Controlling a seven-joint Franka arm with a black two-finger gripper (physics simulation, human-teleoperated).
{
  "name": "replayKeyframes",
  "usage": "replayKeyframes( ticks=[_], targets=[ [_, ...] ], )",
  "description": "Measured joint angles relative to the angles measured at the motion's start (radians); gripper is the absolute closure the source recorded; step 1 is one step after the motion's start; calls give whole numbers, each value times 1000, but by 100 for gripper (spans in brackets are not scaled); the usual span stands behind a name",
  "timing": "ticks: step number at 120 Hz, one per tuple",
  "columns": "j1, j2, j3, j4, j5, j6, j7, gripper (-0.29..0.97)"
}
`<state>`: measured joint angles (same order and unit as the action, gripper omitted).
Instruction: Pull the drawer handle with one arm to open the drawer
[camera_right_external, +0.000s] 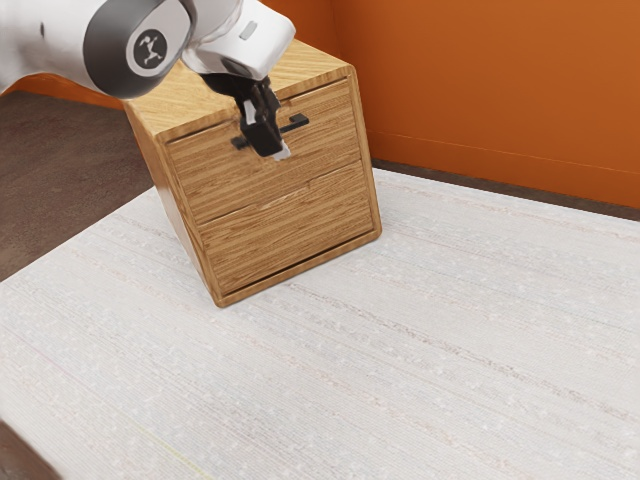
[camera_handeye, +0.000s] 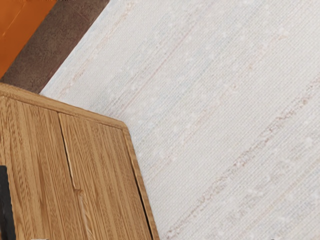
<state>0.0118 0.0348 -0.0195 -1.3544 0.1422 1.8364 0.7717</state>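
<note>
A wooden cabinet (camera_right_external: 305, 66) stands on the white table, with two drawer fronts facing the table's middle. The upper drawer (camera_right_external: 215, 175) carries a black bar handle (camera_right_external: 297, 122) and sits flush with the cabinet front. My black gripper (camera_right_external: 268, 142) comes down from the upper left onto the middle of that handle, its fingers open and not yet around the bar. In the wrist view the upper drawer front (camera_handeye: 35, 165) and the lower drawer front (camera_handeye: 100, 175) lie under the hand. A dark strip of the handle (camera_handeye: 4, 200) shows beside the upper one.
The lower drawer (camera_right_external: 285, 225) has no handle in sight. The white table (camera_right_external: 450, 330) spreads wide in front of the cabinet. An orange wall (camera_right_external: 500, 80) rises behind it, and brown floor (camera_right_external: 60, 170) lies at the exterior view's left.
</note>
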Motion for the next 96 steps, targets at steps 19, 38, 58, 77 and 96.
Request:
replayKeyframes(
  ticks=[19,38,58,77,96],
  targets=[
    [-61,112,1,157,134,-14,71,16],
    [-50,134,7,170,176,-53,79,19],
    [-49,147,7,175,176,-96,53,21],
    [-28,225,14,304,184,-169,1,25],
    [-27,325,17,418,192,-238,-48,26]
  ],
)
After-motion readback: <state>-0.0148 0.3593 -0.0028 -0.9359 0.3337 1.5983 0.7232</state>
